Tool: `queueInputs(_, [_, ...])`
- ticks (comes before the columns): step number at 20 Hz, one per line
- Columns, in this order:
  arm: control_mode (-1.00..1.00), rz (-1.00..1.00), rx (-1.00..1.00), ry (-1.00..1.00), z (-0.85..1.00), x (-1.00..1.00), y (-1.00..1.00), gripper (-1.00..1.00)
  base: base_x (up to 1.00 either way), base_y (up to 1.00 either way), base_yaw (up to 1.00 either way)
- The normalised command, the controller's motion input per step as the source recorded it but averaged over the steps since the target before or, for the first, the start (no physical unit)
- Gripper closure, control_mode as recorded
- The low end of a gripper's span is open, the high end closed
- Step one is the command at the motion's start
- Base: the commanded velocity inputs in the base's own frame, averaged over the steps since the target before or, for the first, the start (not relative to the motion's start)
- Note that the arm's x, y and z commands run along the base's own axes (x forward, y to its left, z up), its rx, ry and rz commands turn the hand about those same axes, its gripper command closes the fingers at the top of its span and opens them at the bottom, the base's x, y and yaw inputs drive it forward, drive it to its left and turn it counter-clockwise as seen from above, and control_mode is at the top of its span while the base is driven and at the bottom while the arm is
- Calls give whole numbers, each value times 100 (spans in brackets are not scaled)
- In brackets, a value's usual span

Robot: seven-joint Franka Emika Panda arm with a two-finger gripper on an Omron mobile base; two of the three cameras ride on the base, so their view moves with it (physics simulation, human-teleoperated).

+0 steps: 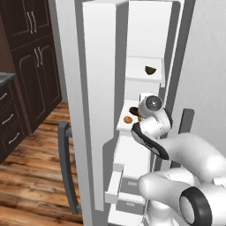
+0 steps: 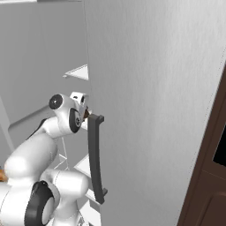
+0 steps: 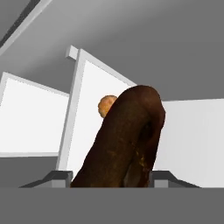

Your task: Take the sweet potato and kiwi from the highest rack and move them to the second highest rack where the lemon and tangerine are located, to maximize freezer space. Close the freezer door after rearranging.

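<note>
The sweet potato (image 3: 124, 140) is held between the tool's (image 3: 109, 177) half-closed fingers, over the second highest rack (image 1: 125, 123) near the tangerine (image 1: 128, 119). Next, it should be put down there and let go.

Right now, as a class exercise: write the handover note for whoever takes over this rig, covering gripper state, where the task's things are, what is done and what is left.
Gripper: shut on the sweet potato, which stands between the finger tips in the hand view.
Arm reaches into the open freezer at the second highest rack.
Tangerine lies on that rack; a yellow bit beside the hand may be the lemon, I cannot tell.
Kiwi sits on the highest rack.
Done: sweet potato lifted off the top rack.
Left: release it, move the kiwi down, shut the freezer door.
</note>
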Motion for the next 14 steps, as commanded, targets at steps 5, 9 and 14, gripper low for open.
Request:
queueInputs(5, [-100, 0, 0, 1, -14, 46, 0, 100, 0, 0, 0])
queueInputs(9, [-100, 0, 0, 1, -20, 37, 0, 100, 0, 0, 0])
queueInputs(14, [-100, 0, 0, 1, -18, 36, -2, 100, 0, 0, 0])
